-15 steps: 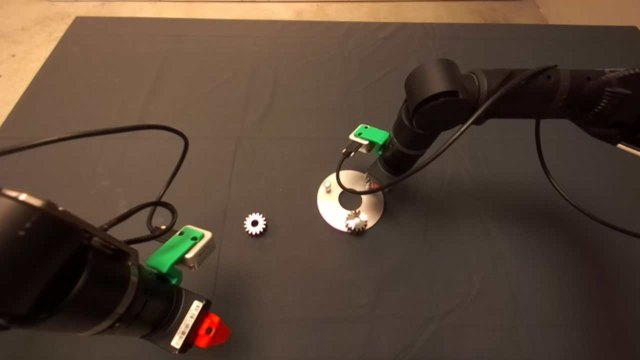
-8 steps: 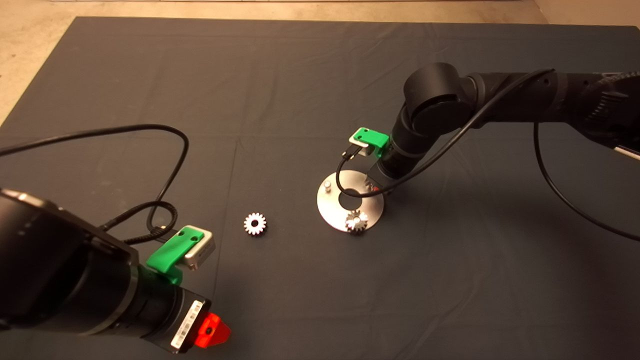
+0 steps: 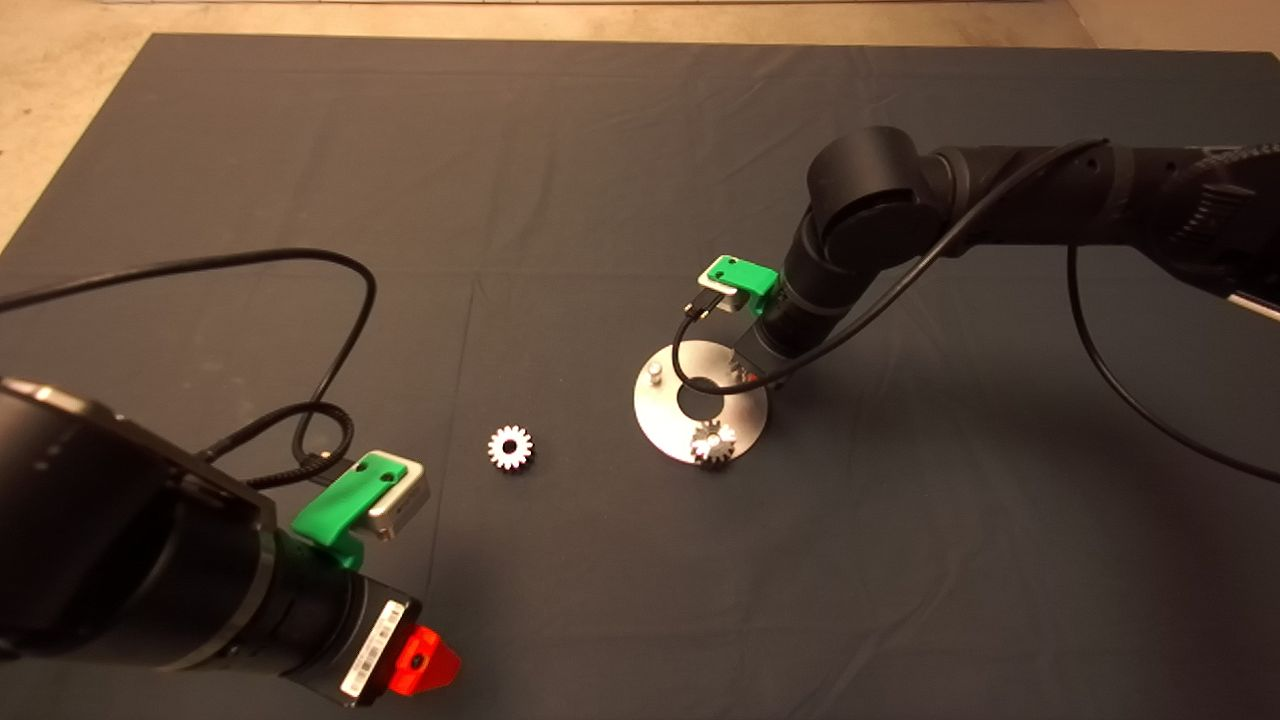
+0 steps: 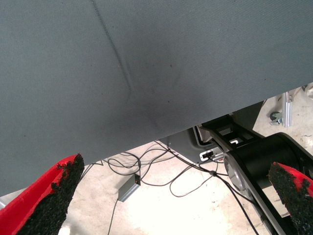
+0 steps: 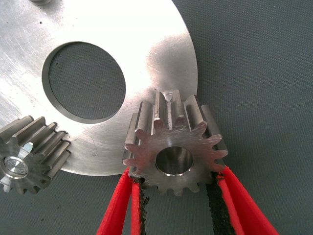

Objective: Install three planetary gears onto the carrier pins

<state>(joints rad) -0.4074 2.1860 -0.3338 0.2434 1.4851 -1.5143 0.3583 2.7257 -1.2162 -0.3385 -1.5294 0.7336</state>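
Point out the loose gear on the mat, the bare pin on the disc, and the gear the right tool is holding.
Loose gear (image 3: 510, 447), head view, on its toothed face.
Bare pin (image 3: 655, 373), head view, on its top.
Held gear (image 5: 174, 152), right wrist view, on its face beside the bore.

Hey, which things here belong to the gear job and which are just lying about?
Job:
- gear in right gripper
- gear on pin
- loose gear
- bare pin
- disc

Lying about:
- cables on the floor
- left gripper, parked
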